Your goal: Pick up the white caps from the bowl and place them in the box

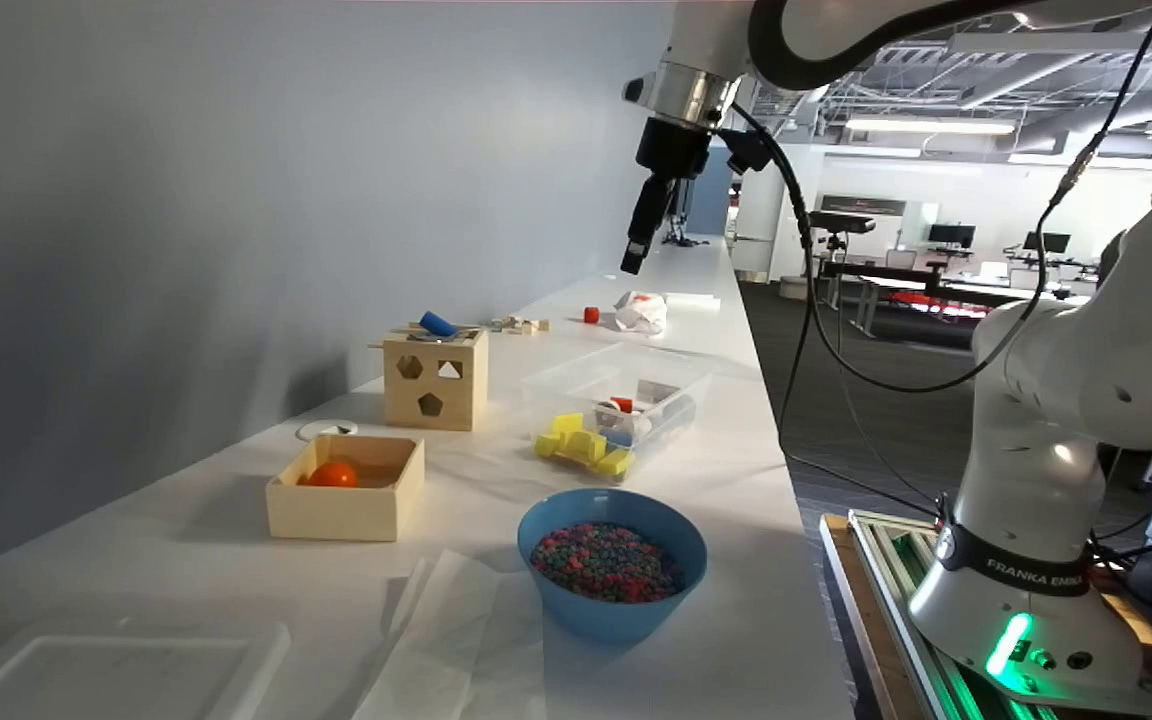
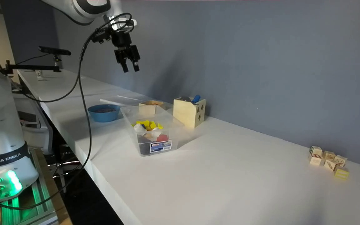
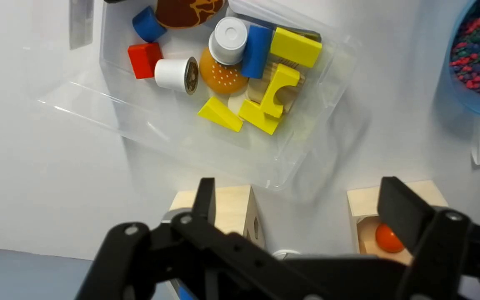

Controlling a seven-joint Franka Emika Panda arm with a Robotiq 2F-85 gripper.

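Observation:
My gripper (image 1: 633,250) is open and empty, high above the table; it also shows in an exterior view (image 2: 131,67) and the wrist view (image 3: 297,183). Two white cap-like cups are in the clear plastic bin: one upside down (image 3: 230,35), one on its side (image 3: 171,74) with a brown end. The box is a light-wood cube with dark holes (image 1: 436,390), also in an exterior view (image 2: 186,114) and partly behind a finger in the wrist view (image 3: 231,208). A small white round rim (image 1: 324,428) lies beside it; I cannot tell whether it is the bowl.
The clear bin (image 1: 671,425) also holds yellow, blue and red blocks. A blue bowl (image 1: 591,615) with coloured bits stands near the table edge. A low wooden box (image 1: 336,512) holds an orange ball. Letter blocks (image 2: 330,160) lie near the wall. White paper (image 1: 466,630) lies beside the blue bowl.

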